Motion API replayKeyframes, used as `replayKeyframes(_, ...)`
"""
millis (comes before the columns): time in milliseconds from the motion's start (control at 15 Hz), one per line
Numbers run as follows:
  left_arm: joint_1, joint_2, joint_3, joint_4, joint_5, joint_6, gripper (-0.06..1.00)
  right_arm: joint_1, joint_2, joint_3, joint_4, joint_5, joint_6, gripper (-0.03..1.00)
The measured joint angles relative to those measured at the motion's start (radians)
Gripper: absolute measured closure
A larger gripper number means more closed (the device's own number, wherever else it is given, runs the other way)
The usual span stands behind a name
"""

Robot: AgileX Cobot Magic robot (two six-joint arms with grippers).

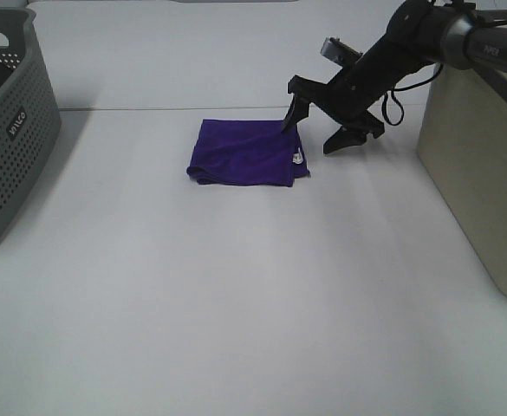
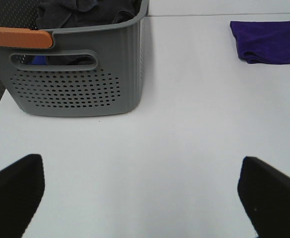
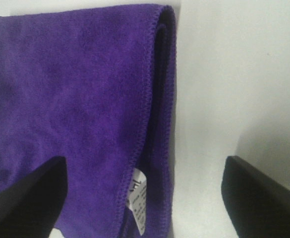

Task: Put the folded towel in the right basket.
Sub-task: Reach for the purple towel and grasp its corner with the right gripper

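A folded purple towel (image 1: pixel 246 153) lies flat on the white table, with a small white label at its right edge. It covers the left and middle of the right wrist view (image 3: pixel 80 109) and shows far off in the left wrist view (image 2: pixel 268 40). My right gripper (image 1: pixel 321 134) is open just above the towel's right edge, one finger over the towel's far right corner and the other beyond the edge over bare table. The beige right basket (image 1: pixel 478 173) stands at the right edge. My left gripper (image 2: pixel 145 193) is open and empty over bare table near the grey basket.
A grey perforated basket (image 1: pixel 6 121) with an orange handle (image 2: pixel 18 37) stands at the far left and holds dark cloth. The white table (image 1: pixel 236 303) stretches between the two baskets.
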Motion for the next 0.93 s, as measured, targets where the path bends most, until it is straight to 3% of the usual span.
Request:
replayKeyframes(533,0.000,0.000,0.000,0.000,0.000,0.000,-0.05,0.004,0.033,-0.014,0.003,-0.005,0.011,0.17)
replayKeyframes(733,0.000,0.000,0.000,0.000,0.000,0.000,-0.05,0.054,0.055,-0.026,0.018,-0.048,0.033,0.19)
replayKeyframes(800,0.000,0.000,0.000,0.000,0.000,0.000,-0.05,0.080,0.063,-0.027,0.022,-0.069,0.042,0.21)
replayKeyframes(933,0.000,0.000,0.000,0.000,0.000,0.000,-0.05,0.162,0.094,-0.035,0.036,-0.169,0.056,0.40)
